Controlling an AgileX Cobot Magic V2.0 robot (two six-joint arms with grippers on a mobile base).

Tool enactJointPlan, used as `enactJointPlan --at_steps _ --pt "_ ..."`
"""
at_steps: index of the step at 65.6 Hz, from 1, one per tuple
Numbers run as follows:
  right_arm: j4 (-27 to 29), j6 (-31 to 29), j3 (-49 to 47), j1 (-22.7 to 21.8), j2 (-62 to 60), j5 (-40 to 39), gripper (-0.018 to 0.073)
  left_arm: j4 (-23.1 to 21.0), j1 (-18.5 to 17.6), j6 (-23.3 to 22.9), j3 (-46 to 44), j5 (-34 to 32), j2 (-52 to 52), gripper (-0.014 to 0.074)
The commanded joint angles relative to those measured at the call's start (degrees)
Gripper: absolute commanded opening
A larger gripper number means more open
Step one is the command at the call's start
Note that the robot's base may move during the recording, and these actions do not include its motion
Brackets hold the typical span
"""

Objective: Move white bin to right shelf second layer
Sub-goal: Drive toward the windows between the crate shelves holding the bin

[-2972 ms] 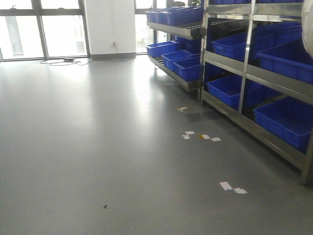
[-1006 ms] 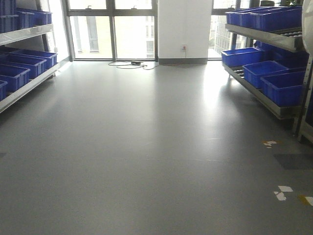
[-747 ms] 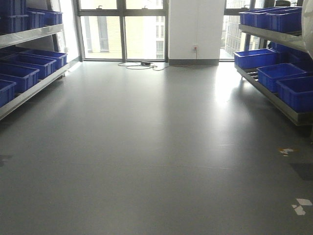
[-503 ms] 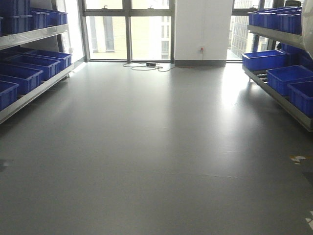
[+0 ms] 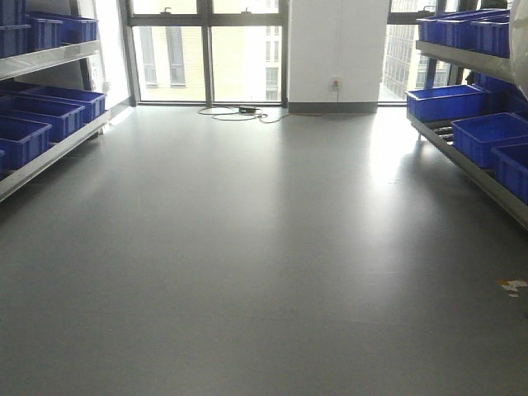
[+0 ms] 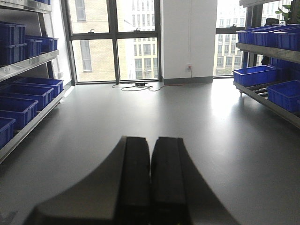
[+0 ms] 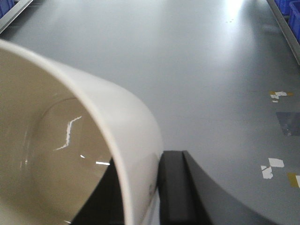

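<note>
two steel racks loaded with blue crates [image 5: 487,136] flank a bare grey floor [image 5: 264,247], the left shelf [image 5: 49,59] along one side and the right shelf [image 5: 470,169] along the other. between them at the far end stand tall windows [image 5: 206,49] and a white wall section, with a cable [image 5: 235,111] coiled on the floor below.

the white bin [image 7: 47,154] is in the right gripper [image 7: 140,159], a slice of it showing at the right edge of the front view and more of it in the right wrist view. its glossy wall is pinched between the two dark fingers, one inside the tub and one outside. the bin's cream interior fills the lower left of that view, with open floor and scraps of pale tape [image 7: 272,168] beyond it. it sits on no shelf tier. the right shelf shows only as a thin steel edge at the far upper right, well apart from the bin. which tier is the second layer cannot be told from here.

the left gripper [image 6: 150,145] is clenched on nothing, its black fingers pressed flat together and pointing down the aisle toward the windows.
</note>
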Motion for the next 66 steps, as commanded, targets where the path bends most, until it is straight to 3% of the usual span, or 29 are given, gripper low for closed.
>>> enactJointPlan --at_steps 1,66 --pt "0.0 -0.1 -1.8 -0.3 0.1 -5.9 0.0024 -0.3 -0.1 -0.4 1.9 -5.0 -0.8 0.0085" --pt "0.0 -0.1 -1.8 -0.3 0.1 -5.9 0.0024 -0.3 -0.1 -0.4 1.9 -5.0 -0.8 0.0085"
